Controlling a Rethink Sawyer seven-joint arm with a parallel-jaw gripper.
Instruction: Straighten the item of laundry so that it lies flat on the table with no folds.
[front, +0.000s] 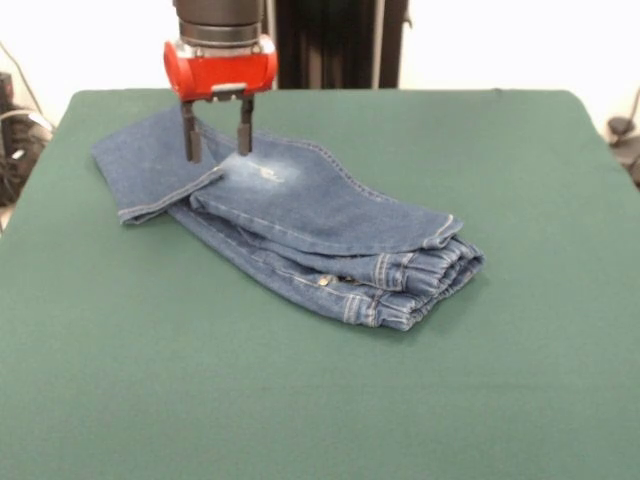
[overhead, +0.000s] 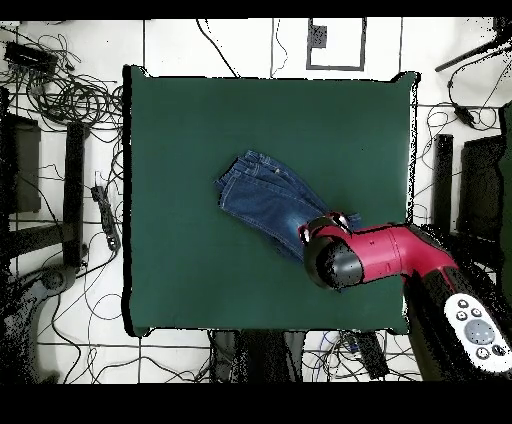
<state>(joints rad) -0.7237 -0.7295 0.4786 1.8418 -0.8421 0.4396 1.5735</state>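
The small blue denim jeans (front: 300, 215) lie folded over on the dark green table (front: 320, 400), legs toward the far left, gathered waistband bunched at the near right. A leg is doubled back over the rest, with a faded pale patch near its middle. My gripper (front: 217, 148) hangs open just above the far left part of the jeans, its two dark fingers (front: 191, 140) astride the fabric and holding nothing. In the overhead view the jeans (overhead: 262, 195) lie near the table's middle, and the red arm (overhead: 375, 252) covers their lower right end and hides the gripper.
The table (overhead: 200, 120) has wide bare cloth on all sides of the jeans. Cables and dark equipment (overhead: 60, 100) lie on the floor beyond the table's edges. The black pedestal (front: 335, 45) stands behind the far edge.
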